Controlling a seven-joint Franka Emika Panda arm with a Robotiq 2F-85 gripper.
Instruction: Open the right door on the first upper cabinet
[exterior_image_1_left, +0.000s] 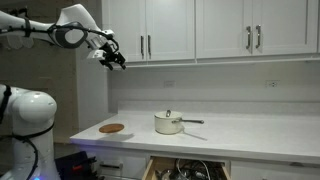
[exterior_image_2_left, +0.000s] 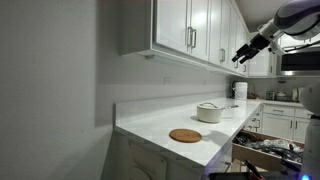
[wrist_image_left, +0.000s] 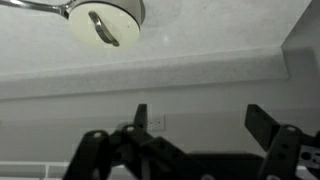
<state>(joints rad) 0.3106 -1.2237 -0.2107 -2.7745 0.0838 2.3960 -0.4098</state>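
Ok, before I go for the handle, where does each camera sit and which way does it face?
An exterior view: faces the cabinets head-on, with the right door and the pot on the counter; robot base and arm at picture left, gripper left of that door.
An exterior view: off the counter's end, looking along it past the wooden trivet; the arm shows, top right, and the base at the right edge.
Wrist view: looks at backsplash and pot; open fingers along the bottom.
Shared: the pot in all three, the trivet in both exterior views.

White countertop (exterior_image_1_left: 240, 130) with pot (exterior_image_1_left: 168, 124), wooden trivet (exterior_image_1_left: 112, 128)
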